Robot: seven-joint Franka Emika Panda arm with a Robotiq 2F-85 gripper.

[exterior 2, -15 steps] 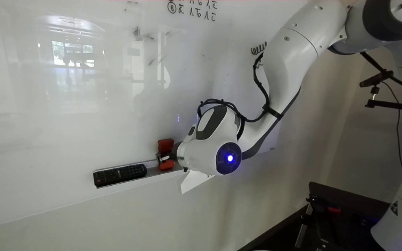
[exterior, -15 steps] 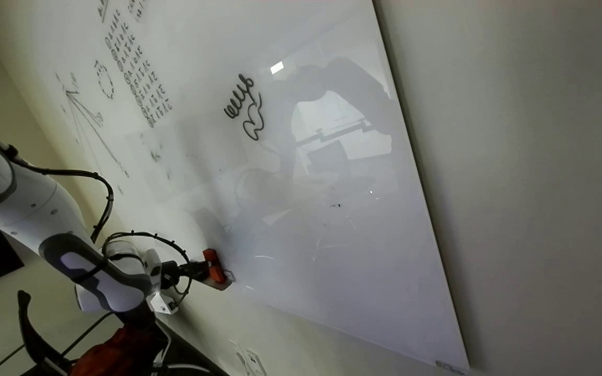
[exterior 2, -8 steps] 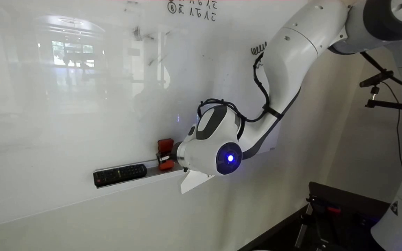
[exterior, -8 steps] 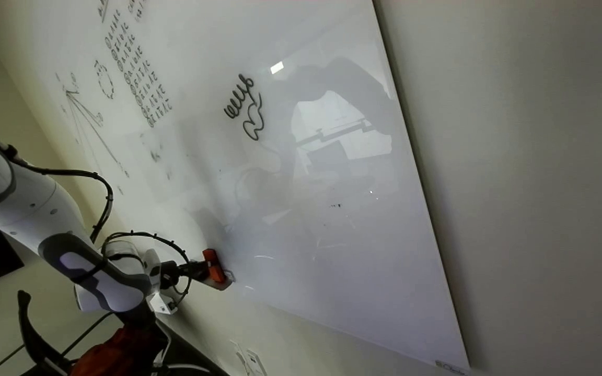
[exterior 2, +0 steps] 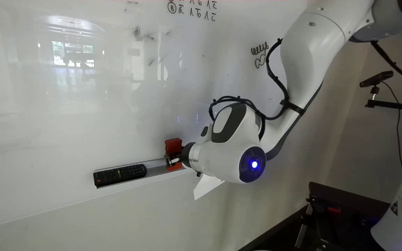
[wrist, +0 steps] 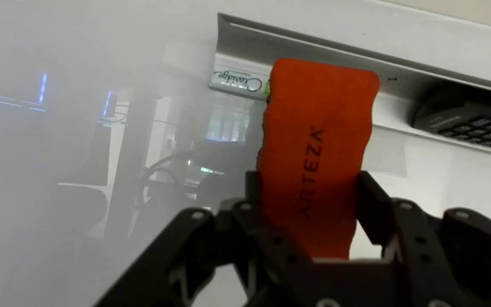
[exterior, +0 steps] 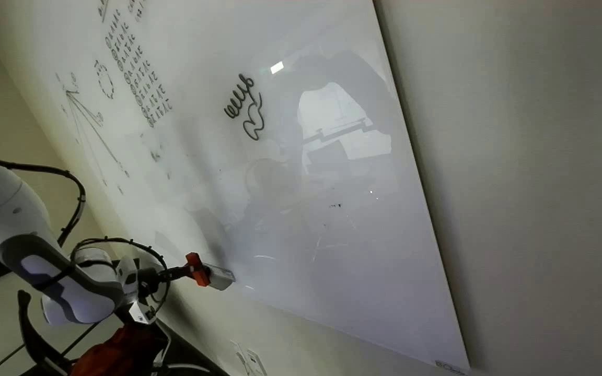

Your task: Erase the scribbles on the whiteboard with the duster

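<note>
The red-orange duster (wrist: 320,111) is clamped between the black fingers (wrist: 375,204) of my gripper (wrist: 308,183), lettered face towards the wrist camera. In an exterior view the duster (exterior: 196,269) stands out in front of the tray, away from the whiteboard (exterior: 306,282). Seen from another side, the duster (exterior 2: 173,145) is partly covered by my gripper (exterior 2: 172,160). Bold black scribbles (exterior: 246,102) lie higher up on the board, well above the gripper. The arm's cable passes close beside the scribbles (exterior 2: 259,52) in an exterior view.
A metal tray (exterior 2: 157,168) runs along the board's lower edge with a black remote control (exterior 2: 120,175) on it. Columns of small writing (exterior: 139,78) are near the scribbles. A small camera on a stand (exterior 2: 375,79) is behind the arm.
Over the last half second the arm has drawn back from the board, carrying the duster off the tray, whose end now shows. The scribbles look the same.
</note>
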